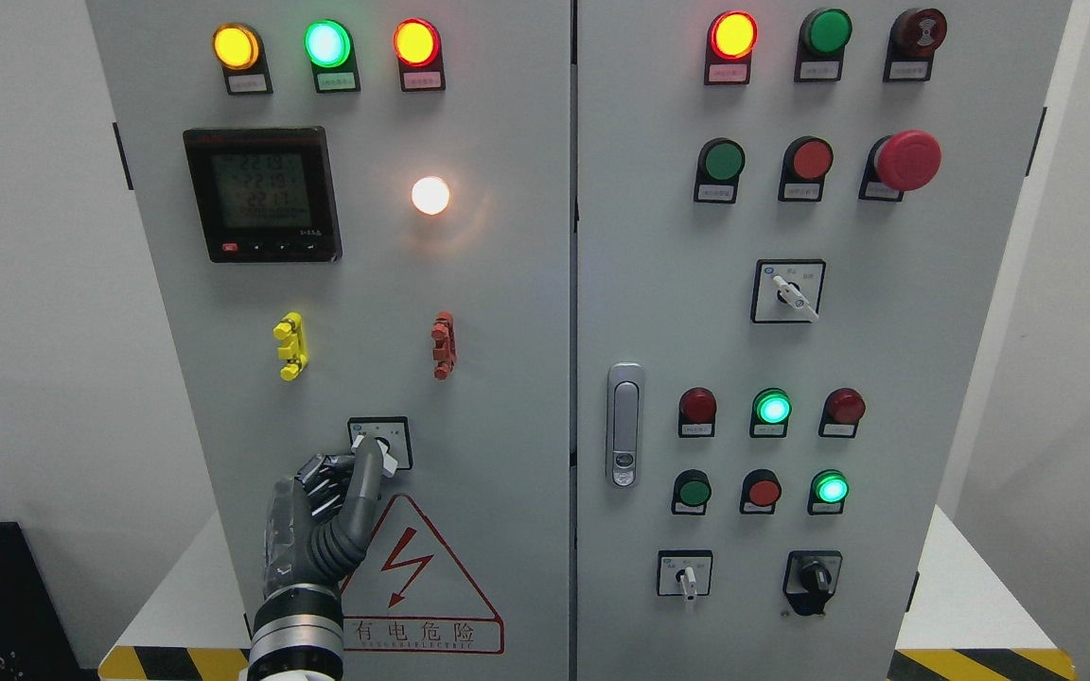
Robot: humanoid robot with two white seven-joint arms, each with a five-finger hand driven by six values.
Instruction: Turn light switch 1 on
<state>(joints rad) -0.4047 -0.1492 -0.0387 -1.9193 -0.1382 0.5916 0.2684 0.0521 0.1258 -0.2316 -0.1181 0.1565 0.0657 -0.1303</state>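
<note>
With our left hand [342, 492] pinching the rotary light switch [380, 443] low on the left cabinet door [469, 312], thumb and curled fingers closed on its knob, we judge the shallow grip could slip off mid-twist, leaving it unturned.

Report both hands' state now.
Left hand: fingers on the rotary switch, gripping its knob.
Right hand: not in view.
</note>
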